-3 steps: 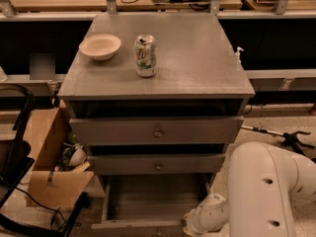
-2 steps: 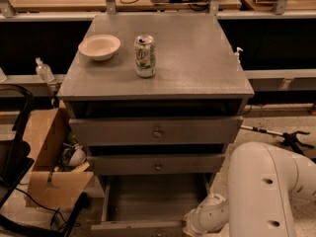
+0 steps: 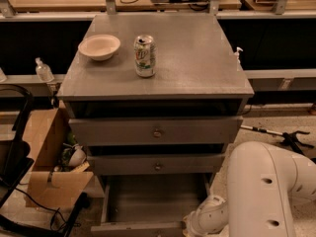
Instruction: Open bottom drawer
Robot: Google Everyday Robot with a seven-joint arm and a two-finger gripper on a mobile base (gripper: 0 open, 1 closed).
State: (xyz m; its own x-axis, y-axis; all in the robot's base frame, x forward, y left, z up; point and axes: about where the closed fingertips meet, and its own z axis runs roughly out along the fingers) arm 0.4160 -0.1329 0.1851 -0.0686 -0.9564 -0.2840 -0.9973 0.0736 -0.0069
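The grey cabinet (image 3: 197, 58) has three drawers. The bottom drawer (image 3: 138, 228) stands pulled out toward me, and its plain grey tray (image 3: 155, 196) lies open to view. Its slim front panel runs along the lower edge of the camera view. The two drawers above it are closed, each with a small round knob. My white arm (image 3: 266, 191) comes in from the lower right. Its wrist (image 3: 205, 221) sits just at the right end of the drawer's front panel. My gripper lies beyond that wrist, below the picture's edge, out of view.
On the cabinet top stand a white bowl (image 3: 99, 46) and a green-and-white can (image 3: 144, 56). An open cardboard box (image 3: 49, 157) with clutter sits on the floor to the left, beside a black frame (image 3: 15, 157). A small bottle (image 3: 43, 70) stands on the left ledge.
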